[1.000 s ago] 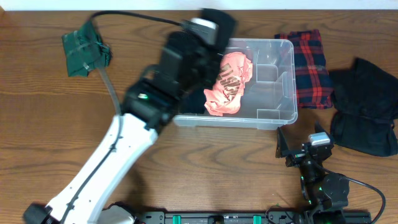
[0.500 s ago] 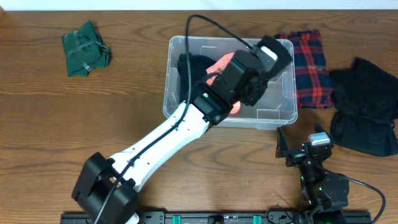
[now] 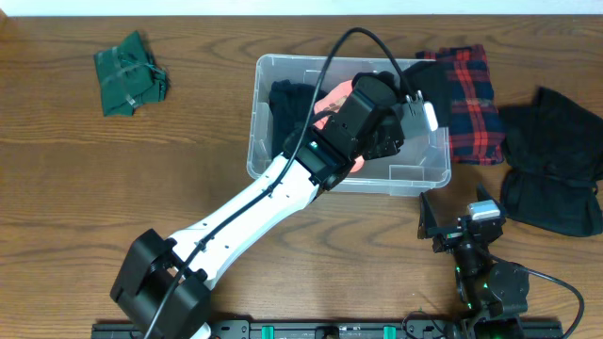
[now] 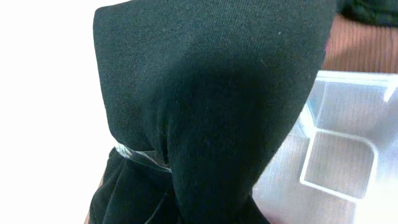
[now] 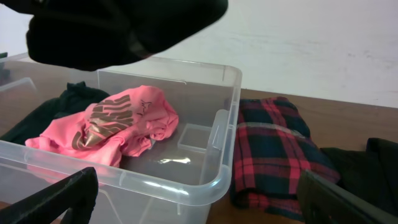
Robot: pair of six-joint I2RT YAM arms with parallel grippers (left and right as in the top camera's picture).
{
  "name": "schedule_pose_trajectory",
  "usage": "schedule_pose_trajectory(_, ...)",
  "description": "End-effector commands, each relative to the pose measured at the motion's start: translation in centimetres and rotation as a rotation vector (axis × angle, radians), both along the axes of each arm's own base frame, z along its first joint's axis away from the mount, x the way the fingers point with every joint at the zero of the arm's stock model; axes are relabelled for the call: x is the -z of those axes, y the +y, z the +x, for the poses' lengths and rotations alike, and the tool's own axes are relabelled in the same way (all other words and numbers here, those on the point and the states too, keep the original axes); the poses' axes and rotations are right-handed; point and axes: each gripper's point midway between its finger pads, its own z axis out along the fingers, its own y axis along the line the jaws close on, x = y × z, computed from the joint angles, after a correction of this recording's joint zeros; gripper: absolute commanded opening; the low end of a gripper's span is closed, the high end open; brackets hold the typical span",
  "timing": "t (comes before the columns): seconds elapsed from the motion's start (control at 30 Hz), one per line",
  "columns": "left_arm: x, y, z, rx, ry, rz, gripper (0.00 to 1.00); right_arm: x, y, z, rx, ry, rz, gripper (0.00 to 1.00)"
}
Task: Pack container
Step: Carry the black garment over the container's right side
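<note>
The clear container stands at the table's middle back. A pink garment and a black garment lie in it. My left gripper hangs over the bin's right end, shut on another black garment that covers its fingers. The right wrist view shows that garment held above the container and the pink garment. My right gripper is open and empty, in front of the bin's right corner.
A red plaid garment lies just right of the bin, and a black garment lies further right. A green garment lies at the far left. The left arm slants from the front left over the bin.
My left arm has swung right, from the bin's left end to over its right end, with the black garment in it. The right arm has not moved.
</note>
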Motion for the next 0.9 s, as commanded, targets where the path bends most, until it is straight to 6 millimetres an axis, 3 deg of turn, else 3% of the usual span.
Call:
schedule_pose_trajectory(0.0, -0.1, -0.6, 0.4, 0.091, -0.078, 0.047, 0.06, 0.0, 0.2, -0.1, -0.009, -0.003, -0.015, 0.99)
schedule_pose_trajectory(0.37, 2.9, -1.0, 3.3, 0.070, -0.076, 0.035, 0.06, 0.0, 0.2, -0.1, -0.009, -0.003, -0.015, 0.99)
schedule_pose_trajectory(0.6, 6.2, -0.2, 5.5, 0.035, -0.047, 0.059, 0.06, 0.0, 0.2, -0.1, -0.009, -0.003, -0.015, 0.99)
schedule_pose_trajectory(0.87, 8.7, -0.1, 6.0, 0.029, -0.018, 0.083, 0.11, 0.0, 0.2, -0.1, -0.009, -0.003, -0.015, 0.99)
